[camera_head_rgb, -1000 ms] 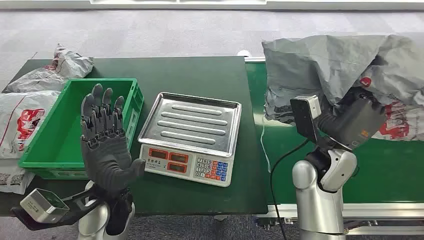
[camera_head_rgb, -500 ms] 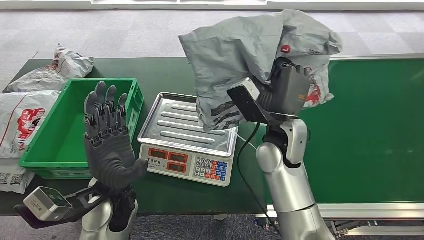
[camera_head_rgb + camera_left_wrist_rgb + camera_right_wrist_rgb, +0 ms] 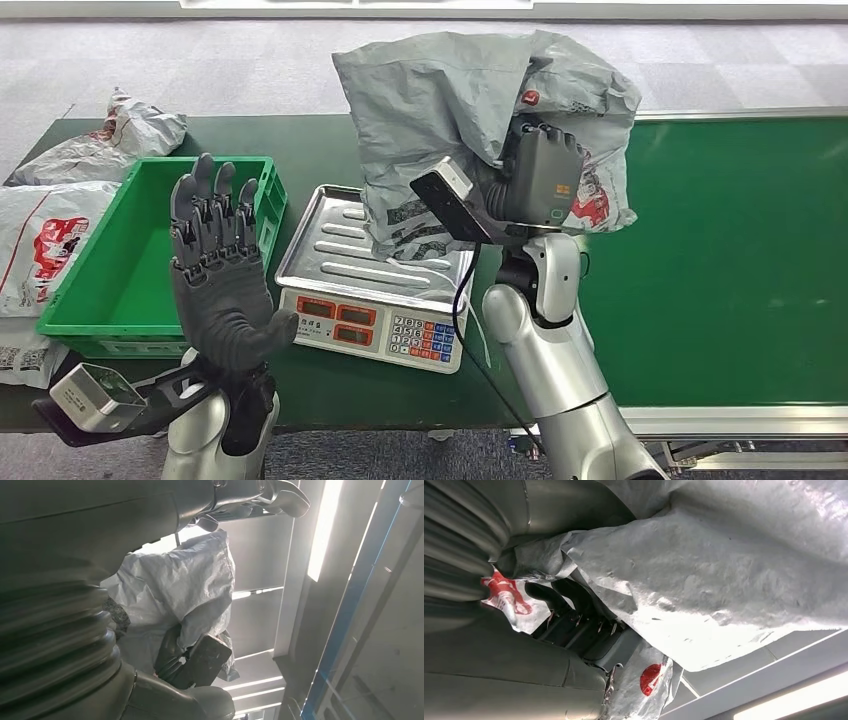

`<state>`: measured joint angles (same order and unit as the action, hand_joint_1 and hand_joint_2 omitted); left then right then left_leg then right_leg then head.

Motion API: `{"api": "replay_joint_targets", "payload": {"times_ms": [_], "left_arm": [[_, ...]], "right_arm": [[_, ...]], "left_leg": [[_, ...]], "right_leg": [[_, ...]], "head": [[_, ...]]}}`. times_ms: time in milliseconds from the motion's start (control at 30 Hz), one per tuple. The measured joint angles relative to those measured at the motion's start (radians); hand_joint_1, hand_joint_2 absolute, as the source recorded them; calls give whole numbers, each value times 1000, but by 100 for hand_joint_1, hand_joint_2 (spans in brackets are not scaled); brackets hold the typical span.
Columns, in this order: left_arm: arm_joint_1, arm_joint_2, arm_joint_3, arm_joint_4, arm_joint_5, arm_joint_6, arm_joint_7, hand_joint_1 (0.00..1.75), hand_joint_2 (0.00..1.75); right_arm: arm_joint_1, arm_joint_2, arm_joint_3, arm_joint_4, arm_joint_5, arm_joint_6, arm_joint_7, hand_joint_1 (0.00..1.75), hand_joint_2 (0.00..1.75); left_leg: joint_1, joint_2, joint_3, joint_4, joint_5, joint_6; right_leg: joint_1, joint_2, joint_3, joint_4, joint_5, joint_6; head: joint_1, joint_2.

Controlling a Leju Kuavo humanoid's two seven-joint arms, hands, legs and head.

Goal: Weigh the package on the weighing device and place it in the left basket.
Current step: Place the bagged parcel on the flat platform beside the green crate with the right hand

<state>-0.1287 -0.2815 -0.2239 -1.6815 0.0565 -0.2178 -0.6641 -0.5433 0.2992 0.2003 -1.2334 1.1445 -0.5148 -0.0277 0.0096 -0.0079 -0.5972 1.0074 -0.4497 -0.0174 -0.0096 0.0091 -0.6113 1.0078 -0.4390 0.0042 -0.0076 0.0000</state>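
Right hand (image 3: 540, 180) grips the grey package (image 3: 450, 110), fingers curled into its folds, and has carried it off the belt (image 3: 730, 230) until its lower end hangs over the scale (image 3: 375, 275) tray's right edge; a second ago it was far out over the belt. I judge the weighing step near: I only need to lower and release. Left hand (image 3: 220, 270) stays raised, fingers spread and empty, in front of the basket (image 3: 100, 300) near the table's left edge.

basket (image 3: 105, 322) left of scale (image 3: 377, 272), package (image 3: 450, 110) above
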Motion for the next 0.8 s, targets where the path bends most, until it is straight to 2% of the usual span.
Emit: {"api": "replay_joint_targets", "payload": {"times_ms": [300, 367, 467, 533, 800], "left_arm": [[-9, 0, 0, 9, 0, 0, 4, 0, 175], [-9, -1, 0, 10, 0, 1, 8, 0, 175], [-9, -3, 0, 7, -2, 3, 20, 0, 175], [-8, -4, 0, 3, -3, 3, 25, 0, 175], [-8, -5, 0, -3, -3, 4, 30, 0, 175]], "right_arm": [[-1, 0, -2, 7, 54, -29, 20, 175, 175], [0, 0, -6, 7, 114, -61, 52, 175, 175], [14, 0, -23, -11, 270, -133, 145, 175, 175], [25, 0, -34, -29, 318, -153, 175, 175, 175], [46, 0, -55, -60, 330, -155, 185, 175, 175]], "left_leg": [[0, 0, 0, 0, 0, 0], [0, 0, 0, 0, 0, 0], [0, 0, 0, 0, 0, 0], [0, 0, 0, 0, 0, 0], [0, 0, 1, 0, 0, 0]], "right_leg": [[0, 0, 0, 0, 0, 0], [0, 0, 0, 0, 0, 0], [0, 0, 0, 0, 0, 0], [0, 0, 0, 0, 0, 0], [0, 0, -1, 0, 0, 0]], "head": [[0, 0], [0, 0], [0, 0], [0, 0], [0, 0]]}}
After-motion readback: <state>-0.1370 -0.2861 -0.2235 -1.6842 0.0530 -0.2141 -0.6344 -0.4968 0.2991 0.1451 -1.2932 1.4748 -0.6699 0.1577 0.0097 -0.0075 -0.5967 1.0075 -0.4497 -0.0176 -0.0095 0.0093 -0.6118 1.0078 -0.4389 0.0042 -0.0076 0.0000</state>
